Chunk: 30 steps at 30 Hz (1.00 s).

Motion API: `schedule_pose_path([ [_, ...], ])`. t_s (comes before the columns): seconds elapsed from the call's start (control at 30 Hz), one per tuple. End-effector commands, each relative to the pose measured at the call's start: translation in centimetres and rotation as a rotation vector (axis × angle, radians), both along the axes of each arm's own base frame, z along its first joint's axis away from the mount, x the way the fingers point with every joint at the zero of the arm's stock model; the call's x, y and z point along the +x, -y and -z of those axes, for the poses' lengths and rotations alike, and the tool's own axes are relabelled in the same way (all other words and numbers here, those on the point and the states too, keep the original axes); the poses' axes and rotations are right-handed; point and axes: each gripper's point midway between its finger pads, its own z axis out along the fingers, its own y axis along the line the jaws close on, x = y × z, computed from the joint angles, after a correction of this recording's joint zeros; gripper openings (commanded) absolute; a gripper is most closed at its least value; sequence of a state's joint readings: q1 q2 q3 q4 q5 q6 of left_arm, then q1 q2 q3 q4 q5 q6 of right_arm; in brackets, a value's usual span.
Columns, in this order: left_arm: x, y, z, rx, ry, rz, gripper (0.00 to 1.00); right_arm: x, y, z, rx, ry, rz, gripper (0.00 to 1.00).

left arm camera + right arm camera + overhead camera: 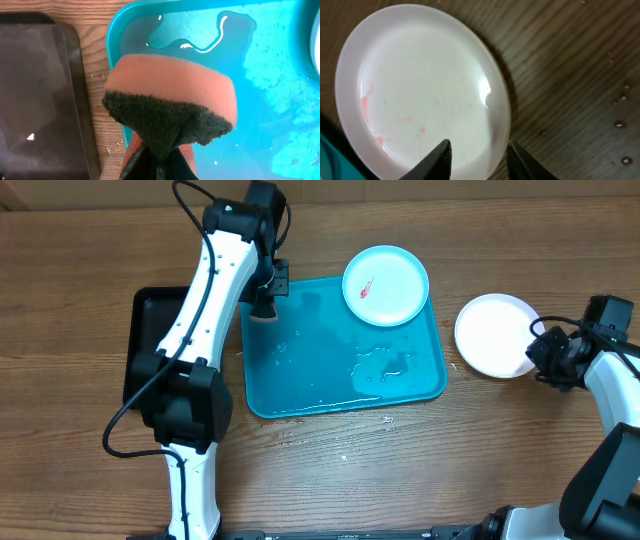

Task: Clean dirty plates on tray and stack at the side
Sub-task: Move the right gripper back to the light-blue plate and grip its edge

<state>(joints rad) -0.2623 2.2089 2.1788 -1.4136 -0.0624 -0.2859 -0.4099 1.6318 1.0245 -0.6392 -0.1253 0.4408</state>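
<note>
Sponge (170, 95), orange over dark scrubber, pinched in left gripper (157, 167) above wet teal tray (300, 385); smeared white plate (385, 285) overlaps its corner; right gripper (479, 157) jaws parted over white plate (420, 85) on wooden table (400, 470)

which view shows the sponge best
Left wrist. The sponge fills the middle of the frame, close up: orange foam over a dark scrub layer, pinched at the bottom. Overhead shows only a small orange bit under the arm, at the tray's left edge. Right wrist does not show it.
</note>
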Motion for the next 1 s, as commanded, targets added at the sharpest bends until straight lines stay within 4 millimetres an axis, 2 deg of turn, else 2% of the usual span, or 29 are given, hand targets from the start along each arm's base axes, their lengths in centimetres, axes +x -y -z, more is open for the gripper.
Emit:
schedule_pose_path([
  [0.0,-0.1,0.5,-0.3,-0.014,0.007,-0.001,0.04,1.7,-2.6,-1.3,0.095,0.087,-0.124,0.44],
  [0.03,-0.1,0.5,-0.3,-0.014,0.007,-0.001,0.04,2.1,-3.3,-1.8,0.109,0.106,-0.165,0.48],
  [0.13,-0.1,0.6,-0.3,-0.015,0.009,0.001,0.04,3.5,-5.4,-3.4,0.116,0.136,-0.242,0.49],
  [0.37,-0.1,0.7,-0.3,-0.013,0.011,0.005,0.04,7.4,-14.1,-7.2,0.070,0.230,-0.454,0.49],
  [0.5,-0.1,0.8,-0.3,-0.013,0.011,0.005,0.04,9.3,-18.3,-7.8,0.003,0.250,-0.517,0.44],
  [0.6,-0.1,0.8,-0.3,-0.013,0.011,0.007,0.04,10.5,-20.4,-6.1,-0.017,0.204,-0.554,0.44],
  [0.7,-0.1,0.8,-0.3,-0.013,0.012,0.006,0.04,11.5,-21.2,-3.4,-0.018,0.138,-0.547,0.43],
  [0.83,-0.1,0.8,-0.3,-0.012,0.011,0.006,0.04,11.9,-21.1,-0.1,-0.023,0.070,-0.541,0.36],
  [0.97,-0.1,0.8,-0.3,-0.013,0.011,0.006,0.04,11.2,-21.3,2.8,-0.014,-0.005,-0.547,0.34],
])
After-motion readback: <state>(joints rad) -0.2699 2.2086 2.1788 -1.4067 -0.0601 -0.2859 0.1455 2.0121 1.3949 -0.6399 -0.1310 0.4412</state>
